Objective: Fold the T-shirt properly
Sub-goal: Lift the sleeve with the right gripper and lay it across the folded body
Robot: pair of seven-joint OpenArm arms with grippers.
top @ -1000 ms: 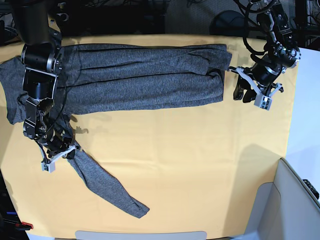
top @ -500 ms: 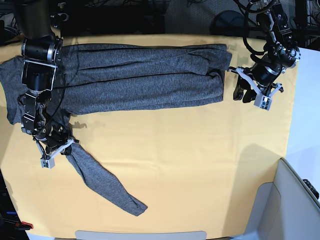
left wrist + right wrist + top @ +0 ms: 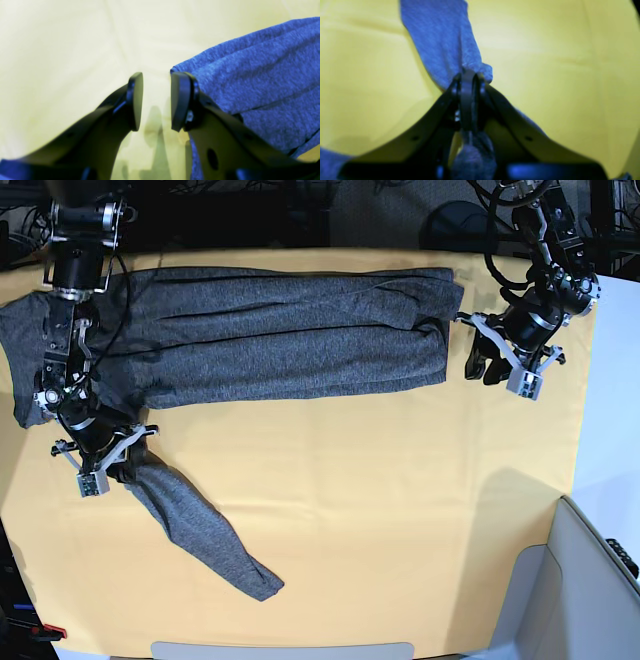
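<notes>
From the base view I see the T-shirt [image 3: 290, 330] stretched across the far half of the yellow tablecloth [image 3: 400, 510], its body folded into a long band running side to side. One long sleeve [image 3: 195, 525] trails from the shirt's near corner diagonally toward the table's front edge, its cuff lying flat on the cloth. The shirt's other end runs under my right arm [image 3: 70, 300], which hides part of the shoulder area, so I cannot make out how the fabric lies there.

My right gripper [image 3: 467, 82] is clamped on the sleeve: in the right wrist view the two jaws are pressed together with a bunch of fabric pinched between them, and more fabric bulges below the jaws, close to the lens and blurred. That camera renders the shirt blue, and everything is soft-focused, so I cannot tell how many layers are caught.

My left gripper [image 3: 156, 100] hangs at the opposite end, just beside the shirt's edge. Its jaws stand apart with only tablecloth showing in the gap. One fingertip [image 3: 181, 100] sits right against the fabric corner in the left wrist view, but I cannot tell whether it actually touches. The lower parts of both fingers are cut off by the frame.
</notes>
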